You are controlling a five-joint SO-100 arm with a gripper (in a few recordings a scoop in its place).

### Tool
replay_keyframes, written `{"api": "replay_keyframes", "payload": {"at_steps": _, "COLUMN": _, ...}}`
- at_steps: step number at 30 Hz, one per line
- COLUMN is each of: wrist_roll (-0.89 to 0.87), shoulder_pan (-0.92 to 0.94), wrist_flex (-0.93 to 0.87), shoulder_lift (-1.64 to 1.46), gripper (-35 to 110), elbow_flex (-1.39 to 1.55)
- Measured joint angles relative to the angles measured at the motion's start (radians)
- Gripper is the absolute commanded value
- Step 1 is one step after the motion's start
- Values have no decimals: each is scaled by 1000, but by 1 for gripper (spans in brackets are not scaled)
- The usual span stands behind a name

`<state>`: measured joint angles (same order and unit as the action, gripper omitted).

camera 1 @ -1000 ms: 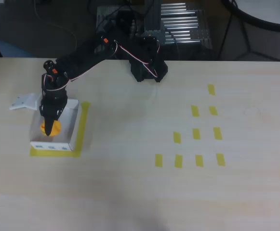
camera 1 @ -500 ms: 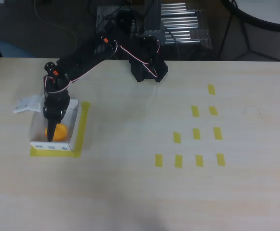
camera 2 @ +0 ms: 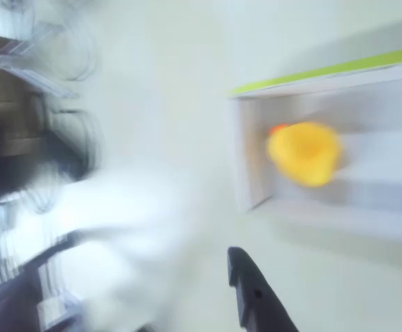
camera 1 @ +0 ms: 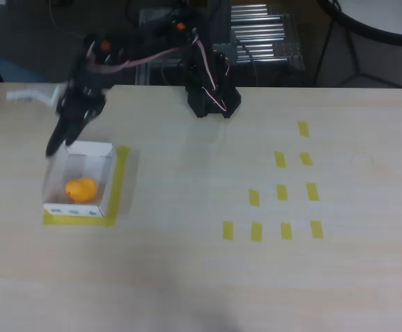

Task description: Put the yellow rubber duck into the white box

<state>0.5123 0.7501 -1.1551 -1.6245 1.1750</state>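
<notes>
- Pale wood table (camera 1: 187, 277) carries your work, with yellow tape marks (camera 1: 282, 192) toward its right edge.
- Your white box (camera 1: 106, 181) sits near the left edge, inside a yellow tape outline.
- Your gripper (camera 1: 59, 138) hangs above the box's back-left corner, clear of it; it grasps nothing, jaws apparently parted.
- The yellow rubber duck (camera 1: 81, 189) rests inside the box. It looks light, soft, squashy; if you must regrip, pinch its rounded body.
</notes>
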Motion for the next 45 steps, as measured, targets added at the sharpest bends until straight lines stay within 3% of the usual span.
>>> {"api": "replay_keyframes", "payload": {"at_steps": 2, "wrist_roll": -54, "shoulder_pan": -38, "wrist_flex": -2, "shoulder_lift": -123, "gripper": 0, "elbow_flex": 35}}
{"api": "replay_keyframes", "payload": {"at_steps": 6, "wrist_roll": -189, "shoulder_pan": -164, "wrist_flex": 63, "shoulder_lift": -414, "gripper": 0, "elbow_flex": 242}}
{"api": "replay_keyframes", "payload": {"at_steps": 15, "wrist_roll": -466, "shoulder_pan": -629, "wrist_flex": 350, "shoulder_lift": -1138, "gripper": 0, "elbow_flex": 1127}}
{"api": "replay_keyframes", "payload": {"at_steps": 22, "wrist_roll": -629, "shoulder_pan": -773, "wrist_flex": 296, "shoulder_lift": -1488, "gripper": 0, "elbow_flex": 1624}}
{"api": "replay_keyframes", "payload": {"at_steps": 30, "wrist_roll": -658, "shoulder_pan": -773, "wrist_flex": 135, "shoulder_lift": -1661, "gripper": 0, "elbow_flex": 1815}}
{"api": "replay_keyframes", "payload": {"at_steps": 45, "wrist_roll": -657, "shoulder_pan": -767, "wrist_flex": 133, "shoulder_lift": -1661, "gripper": 0, "elbow_flex": 1879}}
